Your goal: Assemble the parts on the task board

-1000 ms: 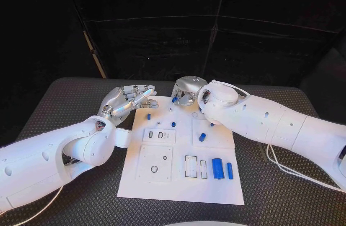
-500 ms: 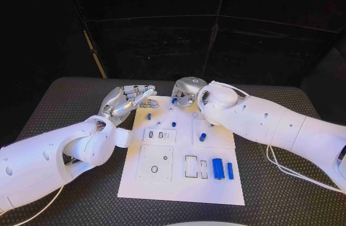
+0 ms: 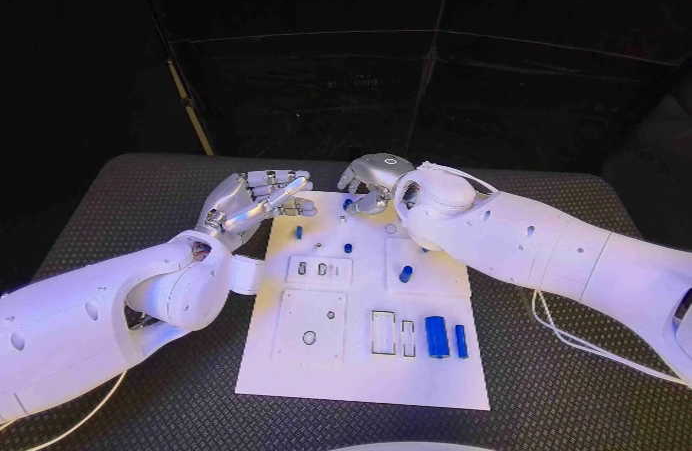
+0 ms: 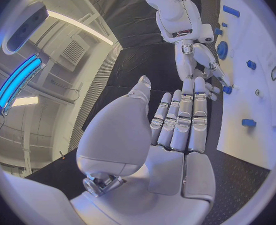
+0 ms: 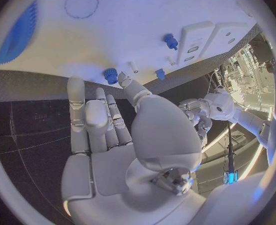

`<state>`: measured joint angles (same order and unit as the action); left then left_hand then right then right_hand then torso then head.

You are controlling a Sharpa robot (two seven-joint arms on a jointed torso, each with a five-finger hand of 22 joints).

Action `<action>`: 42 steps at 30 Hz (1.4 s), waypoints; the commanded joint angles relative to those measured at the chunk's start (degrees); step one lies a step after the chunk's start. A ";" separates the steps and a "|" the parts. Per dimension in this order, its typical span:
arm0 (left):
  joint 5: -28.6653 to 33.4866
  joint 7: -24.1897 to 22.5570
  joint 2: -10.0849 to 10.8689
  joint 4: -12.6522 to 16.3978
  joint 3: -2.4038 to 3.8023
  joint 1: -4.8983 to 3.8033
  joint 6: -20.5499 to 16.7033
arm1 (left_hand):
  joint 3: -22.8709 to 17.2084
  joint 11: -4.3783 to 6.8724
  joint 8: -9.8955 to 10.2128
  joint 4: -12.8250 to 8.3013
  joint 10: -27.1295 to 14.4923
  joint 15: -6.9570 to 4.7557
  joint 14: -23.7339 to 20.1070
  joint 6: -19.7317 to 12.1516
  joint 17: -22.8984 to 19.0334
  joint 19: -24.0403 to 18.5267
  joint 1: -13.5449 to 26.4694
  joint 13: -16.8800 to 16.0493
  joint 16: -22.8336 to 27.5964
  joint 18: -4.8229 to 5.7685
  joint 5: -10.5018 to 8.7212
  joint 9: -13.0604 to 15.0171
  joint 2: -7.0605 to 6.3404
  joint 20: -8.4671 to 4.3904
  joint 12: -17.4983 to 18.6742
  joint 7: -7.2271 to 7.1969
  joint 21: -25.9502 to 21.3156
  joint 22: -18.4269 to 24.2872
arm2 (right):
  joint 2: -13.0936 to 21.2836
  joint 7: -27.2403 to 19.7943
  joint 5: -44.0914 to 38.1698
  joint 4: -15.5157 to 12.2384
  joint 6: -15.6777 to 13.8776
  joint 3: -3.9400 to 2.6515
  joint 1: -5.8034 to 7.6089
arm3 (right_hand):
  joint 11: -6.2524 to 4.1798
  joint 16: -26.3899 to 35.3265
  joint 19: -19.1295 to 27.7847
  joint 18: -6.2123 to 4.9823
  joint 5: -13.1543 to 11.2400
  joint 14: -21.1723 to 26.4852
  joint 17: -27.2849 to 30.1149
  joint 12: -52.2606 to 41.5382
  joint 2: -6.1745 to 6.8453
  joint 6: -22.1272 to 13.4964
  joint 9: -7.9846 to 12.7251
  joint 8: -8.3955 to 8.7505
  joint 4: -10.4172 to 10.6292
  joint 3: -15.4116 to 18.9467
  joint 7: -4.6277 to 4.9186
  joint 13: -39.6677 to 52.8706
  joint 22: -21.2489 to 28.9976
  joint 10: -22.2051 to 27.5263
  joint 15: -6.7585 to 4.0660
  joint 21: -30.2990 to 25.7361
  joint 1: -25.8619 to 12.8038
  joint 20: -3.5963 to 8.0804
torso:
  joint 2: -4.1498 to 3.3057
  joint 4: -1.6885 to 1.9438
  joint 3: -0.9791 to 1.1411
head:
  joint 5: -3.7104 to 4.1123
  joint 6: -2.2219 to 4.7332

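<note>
I have my right hand (image 3: 369, 183) and left hand (image 3: 260, 199) empty, fingers spread, hovering at the task board's (image 3: 361, 371) far edge. Several blue parts (image 3: 434, 335) lie loose there; most assembly remains, I judge.

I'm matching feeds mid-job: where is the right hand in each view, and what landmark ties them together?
Head view: right hand at the far edge of the task board, upper middle of the picture.
Left wrist view: right hand beyond the fingertips of the left hand, reaching to the board's edge.
Right wrist view: right hand in the circle's middle, fingers toward the board.
Shared landmark: the white task board.
</note>
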<state>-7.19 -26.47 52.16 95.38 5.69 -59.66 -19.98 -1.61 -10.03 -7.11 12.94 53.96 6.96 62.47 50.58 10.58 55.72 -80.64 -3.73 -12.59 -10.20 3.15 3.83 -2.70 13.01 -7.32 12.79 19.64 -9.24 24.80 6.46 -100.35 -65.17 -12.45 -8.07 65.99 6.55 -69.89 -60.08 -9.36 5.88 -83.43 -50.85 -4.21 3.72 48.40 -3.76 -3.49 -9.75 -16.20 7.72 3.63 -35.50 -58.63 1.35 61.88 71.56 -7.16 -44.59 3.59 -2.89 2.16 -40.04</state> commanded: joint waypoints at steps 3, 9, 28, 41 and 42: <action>-0.25 -0.07 0.08 -0.04 0.06 -0.09 0.91 | 0.03 -0.16 0.19 -0.41 0.28 0.03 0.09 0.23 0.10 0.46 0.14 0.10 0.23 -0.19 -0.36 -0.07 0.61 -0.06 0.24 0.11 0.26 0.01 | 2.69 -0.22 0.98 -2.71 -3.34 -0.04 0.08 | -0.21 -0.09 -0.29 -0.59 0.56 -0.24 -0.31 -0.96 -0.23 1.97 -0.26 -0.61 0.75 1.02 0.32 0.15 -0.11 -0.03 0.07 -0.24 1.18 0.10 | 0.04 -0.12 0.10 | 0.08 0.15; -0.25 -0.05 0.41 -0.21 0.06 -0.09 1.09 | 0.05 -0.16 0.22 -0.43 0.26 0.03 0.08 0.23 0.11 0.46 0.14 0.10 0.26 -0.19 -0.36 -0.07 0.61 -0.06 0.26 0.10 0.25 0.01 | 9.99 1.64 8.34 -8.44 -5.34 -0.04 0.05 | -1.21 -3.12 -4.63 0.54 2.35 -1.58 -5.20 -5.91 0.65 5.75 -0.61 -1.96 3.43 2.52 2.12 1.61 -6.35 -8.73 -0.83 3.59 -0.07 0.52 | 0.25 -0.45 0.13 | 0.59 0.51; -0.25 0.14 0.21 -1.15 0.05 -0.06 1.48 | 0.09 -0.14 0.24 -0.47 0.28 0.04 0.07 0.28 0.14 0.47 0.14 0.09 0.31 -0.18 -0.36 -0.06 0.65 -0.06 0.30 0.03 0.23 0.03 | 21.15 9.30 21.50 -14.93 0.73 0.05 -0.19 | -2.56 -17.45 -14.12 3.61 11.31 -5.15 -31.42 -68.68 4.99 1.16 -0.41 -7.06 26.49 24.77 1.31 64.75 -24.62 -20.78 -1.70 14.84 8.55 1.38 | 0.45 -0.84 0.24 | 1.94 0.88; -0.25 0.15 -0.04 -1.59 0.04 -0.03 1.59 | 0.11 -0.13 0.26 -0.50 0.30 0.03 0.07 0.31 0.16 0.47 0.13 0.09 0.34 -0.18 -0.36 -0.06 0.67 -0.07 0.32 0.00 0.22 0.04 | 19.09 9.79 18.95 -13.50 1.79 0.06 -1.20 | -2.24 -18.50 -15.09 3.99 11.97 -5.60 -34.15 -75.94 3.38 0.32 -0.41 -8.86 25.75 24.40 1.58 73.40 -27.05 -23.97 -1.31 16.20 11.36 1.01 | 0.50 -0.78 0.14 | 2.00 0.46; -0.25 0.15 -0.06 -1.60 0.04 -0.03 1.60 | 0.11 -0.13 0.26 -0.50 0.30 0.03 0.07 0.31 0.16 0.47 0.13 0.09 0.34 -0.18 -0.36 -0.06 0.67 -0.07 0.32 0.00 0.22 0.04 | 18.93 9.92 18.07 -13.39 1.79 0.06 -1.28 | -2.22 -18.57 -15.17 4.03 11.92 -5.63 -34.34 -76.26 3.27 0.27 -0.41 -9.02 25.57 24.38 1.59 73.78 -27.24 -24.09 -1.29 16.31 11.70 0.98 | 0.50 -0.75 0.14 | 2.04 0.46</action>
<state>-7.20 -26.09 52.19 93.73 5.67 -59.62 -19.16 -1.45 -10.03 -7.12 12.78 53.95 6.96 62.47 50.58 10.67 55.72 -80.64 -3.70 -12.60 -10.19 3.15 3.82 -2.70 13.01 -7.33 12.79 19.64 -9.24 43.82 15.72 -80.25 -78.61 -11.50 -7.98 64.66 4.30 -88.24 -74.84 -6.21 17.85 -84.14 -74.94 -80.26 6.81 49.05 -4.25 -12.14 16.23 8.11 9.42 74.95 -62.63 -82.21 -0.40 77.84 82.62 -6.34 -44.13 2.77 -2.71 4.09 -39.55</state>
